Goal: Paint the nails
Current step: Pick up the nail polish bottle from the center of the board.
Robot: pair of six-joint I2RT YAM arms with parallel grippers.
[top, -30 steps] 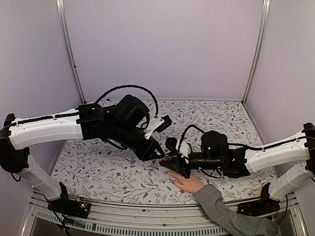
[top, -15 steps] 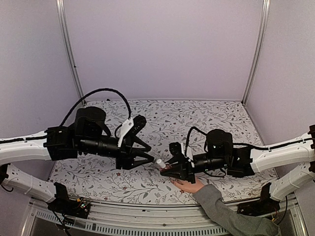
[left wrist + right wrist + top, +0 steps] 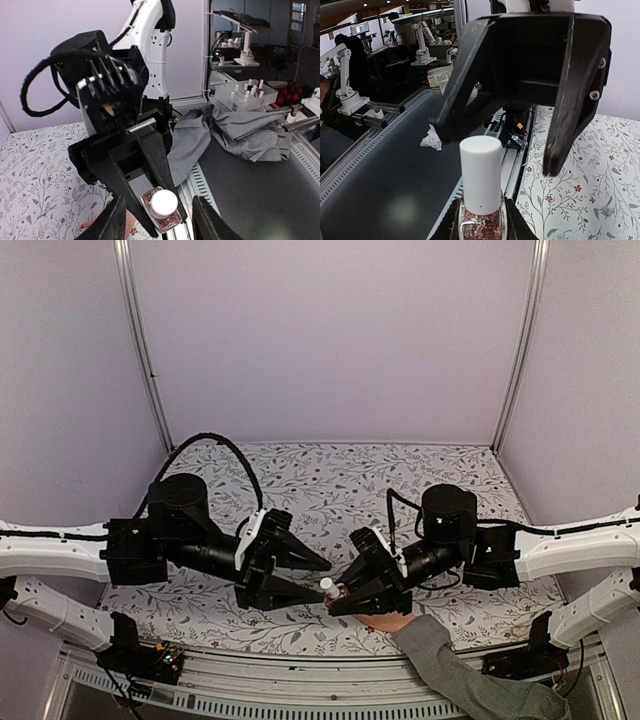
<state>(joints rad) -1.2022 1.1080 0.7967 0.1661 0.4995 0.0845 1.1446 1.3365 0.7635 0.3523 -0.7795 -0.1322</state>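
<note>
My right gripper (image 3: 345, 598) is shut on a small nail polish bottle (image 3: 334, 592) of red glitter polish with a white cap (image 3: 480, 172), which it holds above the table. The bottle (image 3: 162, 217) points its cap at my left gripper (image 3: 322, 580). That gripper is open, one finger on each side of the cap and apart from it. A light-skinned hand (image 3: 385, 622) with a grey sleeve (image 3: 450, 670) lies on the table under the right gripper. The nails are hidden beneath the gripper.
A floral cloth (image 3: 440, 490) covers the table, with metal posts (image 3: 140, 340) at the back corners and a rail (image 3: 300, 680) along the near edge. Off the table lie a grey cloth (image 3: 235, 125) and a crumpled tissue (image 3: 431, 138).
The left gripper drew back to the left, opened and rose higher; its fingers now flank the cap. The right gripper tilted the bottle up toward it, covering more of the hand.
</note>
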